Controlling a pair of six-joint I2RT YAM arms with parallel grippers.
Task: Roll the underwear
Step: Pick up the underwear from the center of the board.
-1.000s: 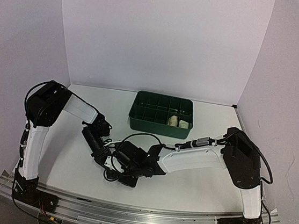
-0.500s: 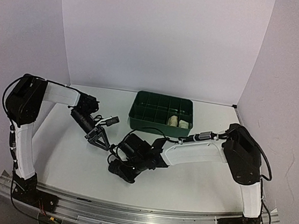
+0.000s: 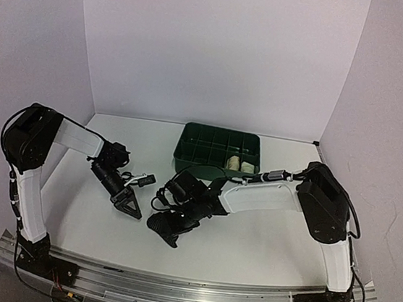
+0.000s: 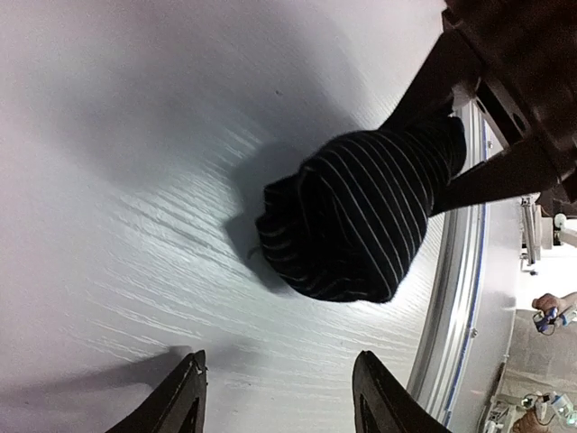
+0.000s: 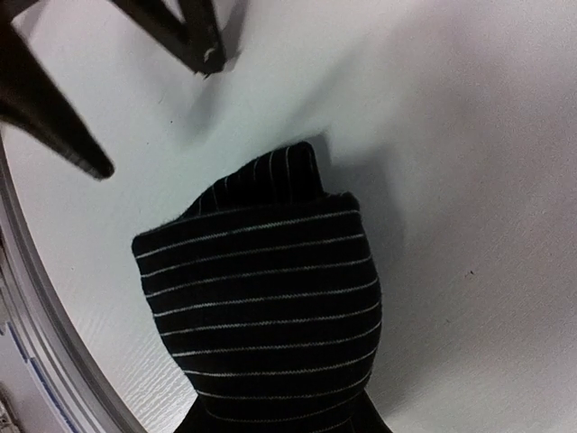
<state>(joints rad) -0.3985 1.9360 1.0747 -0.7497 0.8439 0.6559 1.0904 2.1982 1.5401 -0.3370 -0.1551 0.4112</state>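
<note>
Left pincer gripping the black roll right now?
No: in its wrist view the left pincer stands open, and the black roll sits apart from it, untouched.

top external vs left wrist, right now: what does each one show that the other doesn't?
Top external only: the green tray at the back of the table, with two cream rolls in its near right corner.
Left wrist only: thin pale stripes on the black roll, and the left gripper with jaws apart and empty, short of the roll.
Both: the right gripper with jaws closed on the black roll, and the white table.
</note>
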